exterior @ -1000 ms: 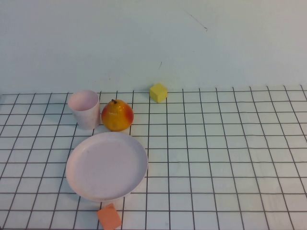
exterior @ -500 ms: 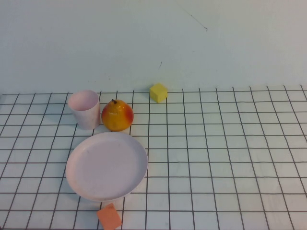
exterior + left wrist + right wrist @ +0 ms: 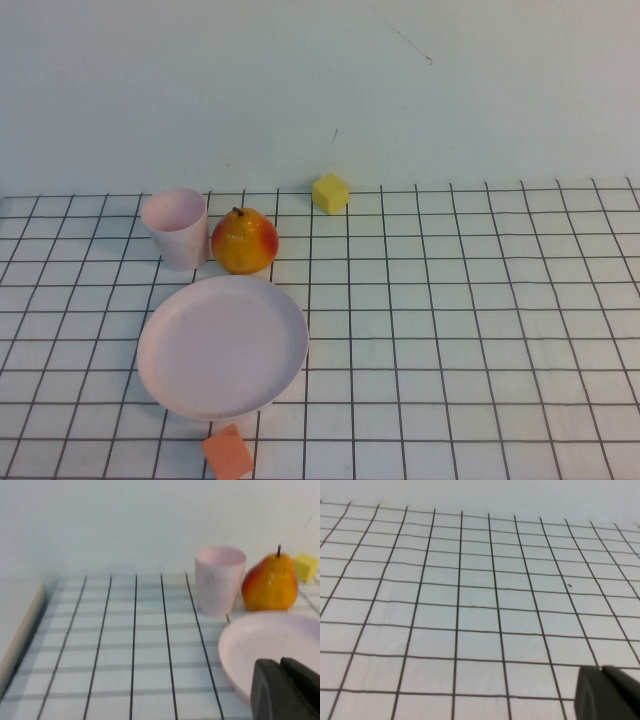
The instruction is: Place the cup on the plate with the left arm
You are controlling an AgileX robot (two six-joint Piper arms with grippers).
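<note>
The pale pink cup (image 3: 177, 228) stands upright on the gridded table, just left of the orange-yellow pear (image 3: 244, 241). The large pink plate (image 3: 222, 345) lies empty in front of both. Neither arm shows in the high view. In the left wrist view the cup (image 3: 220, 580) stands beyond the plate (image 3: 250, 640), beside the pear (image 3: 270, 585). My left gripper (image 3: 281, 666) is shut and empty, well above the table, well short of the cup. My right gripper (image 3: 601, 672) is shut and empty over bare grid.
A yellow cube (image 3: 331, 193) sits at the back by the wall, right of the pear. An orange cube (image 3: 228, 454) lies at the front edge, just before the plate. The table's left edge (image 3: 22, 630) shows in the left wrist view.
</note>
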